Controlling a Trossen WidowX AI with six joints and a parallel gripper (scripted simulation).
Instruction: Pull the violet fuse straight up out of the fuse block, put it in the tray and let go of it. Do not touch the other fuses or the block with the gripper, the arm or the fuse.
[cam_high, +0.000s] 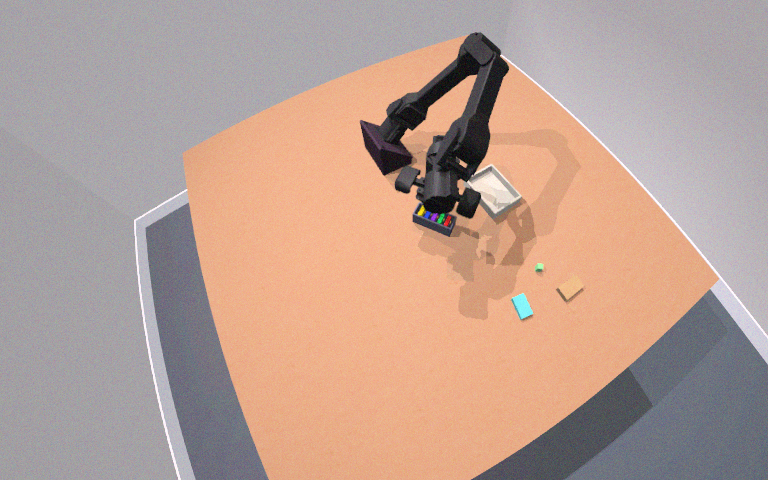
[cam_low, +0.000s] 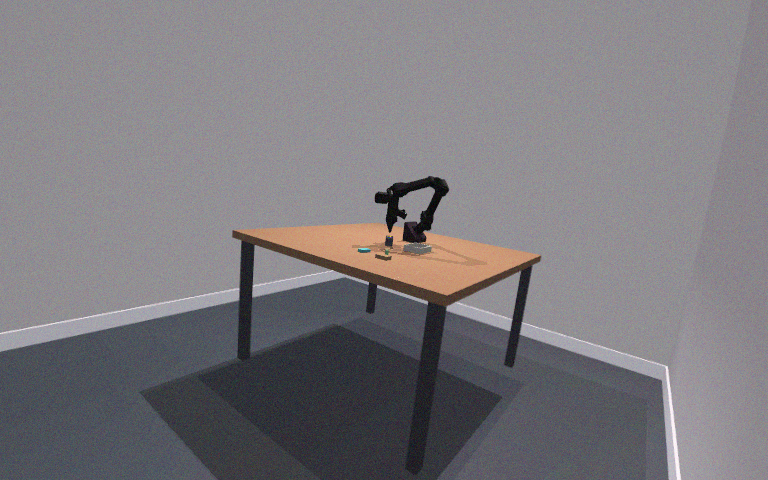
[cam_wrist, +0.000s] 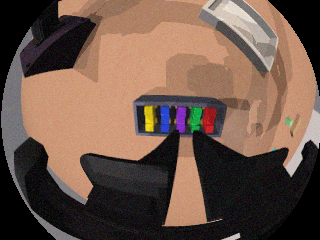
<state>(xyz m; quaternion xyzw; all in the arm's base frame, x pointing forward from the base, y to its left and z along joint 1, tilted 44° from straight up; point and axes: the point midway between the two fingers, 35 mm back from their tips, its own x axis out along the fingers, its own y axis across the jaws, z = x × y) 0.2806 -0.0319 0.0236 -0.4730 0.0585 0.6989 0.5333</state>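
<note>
fuse block (cam_high: 433, 219): we see it on the table (cam_high: 317, 316) | tray (cam_high: 494, 191): just right of the block | gripper (cam_wrist: 186, 139): above the block | three small pieces (cam_high: 522, 306): well beyond, lower right
</note>
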